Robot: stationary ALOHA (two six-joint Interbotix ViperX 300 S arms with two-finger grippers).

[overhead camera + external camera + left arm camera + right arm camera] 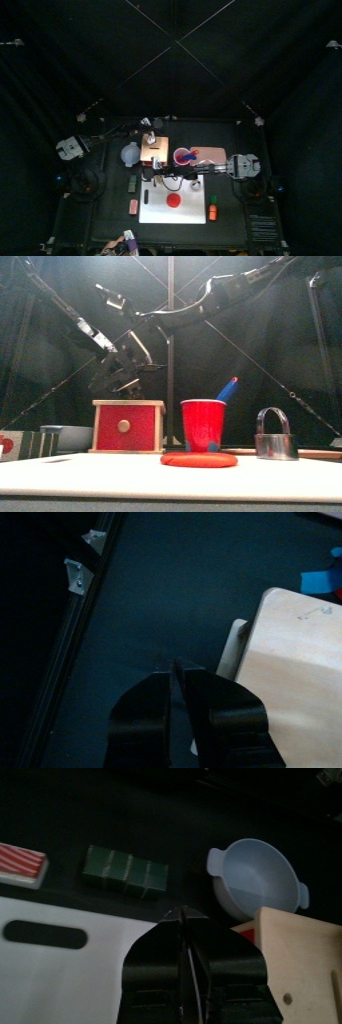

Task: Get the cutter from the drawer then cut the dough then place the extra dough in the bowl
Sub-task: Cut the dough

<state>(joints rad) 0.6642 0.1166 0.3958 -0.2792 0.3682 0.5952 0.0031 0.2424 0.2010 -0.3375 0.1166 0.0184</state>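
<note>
Left gripper point(175, 665) and right gripper point(183, 914): jaws pressed together (empty); wooden box point(301, 662) partly cut off.

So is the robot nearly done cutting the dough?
Not yet. Done: the cutter is already out, standing on the white board near the dough, and the red drawer front looks closed. In hand: nothing. The left fingers and right fingers are shut and empty near the wooden box. Left: the dough is one whole disc and the bowl is empty, so cutting and clearing remain.
</note>
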